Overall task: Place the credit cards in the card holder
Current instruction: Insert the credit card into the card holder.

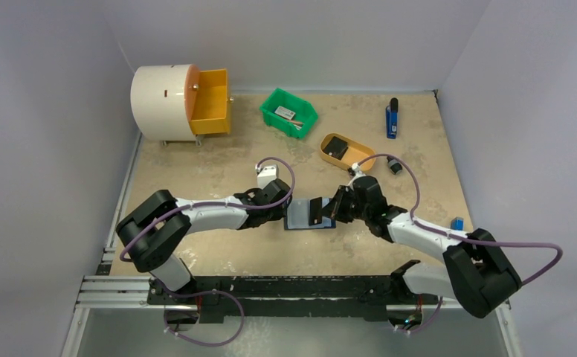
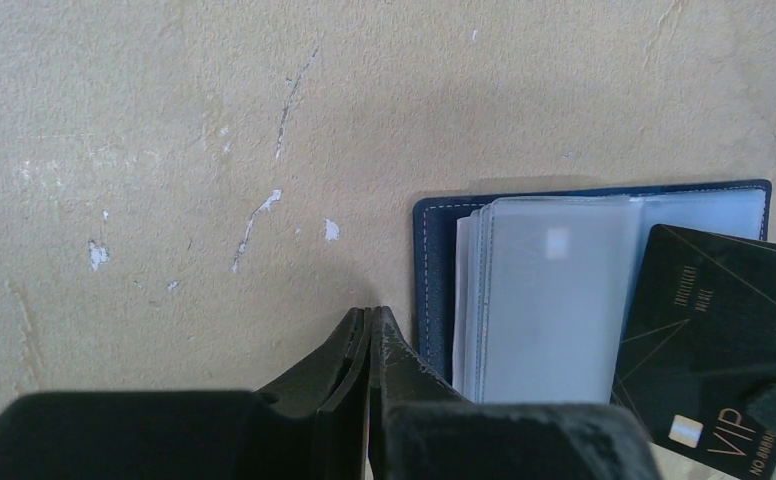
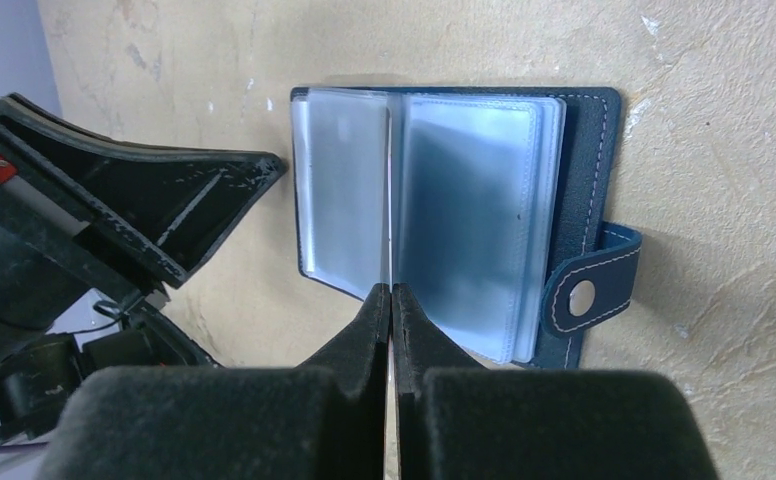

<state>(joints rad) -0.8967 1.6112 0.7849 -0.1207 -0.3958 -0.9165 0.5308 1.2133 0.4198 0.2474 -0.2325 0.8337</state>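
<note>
The navy card holder [image 1: 300,220] lies open on the table between both arms, its clear sleeves [image 3: 464,200] fanned up and its snap tab [image 3: 596,284] sticking out to one side. My right gripper [image 3: 391,290] is shut on a black credit card [image 2: 714,330] marked VIP. The card stands edge-on over the sleeves, near the holder's middle fold. My left gripper [image 2: 371,312] is shut with nothing between its fingers. Its tips sit at the holder's navy edge [image 2: 432,280]; whether they press on it I cannot tell.
At the back stand a white drum with an orange drawer [image 1: 211,100], a green bin [image 1: 288,111] and an orange tray [image 1: 343,151] holding a flat black square. A blue-and-black tool [image 1: 392,117] lies at the back right. A small white camera [image 1: 267,173] sits on the left arm.
</note>
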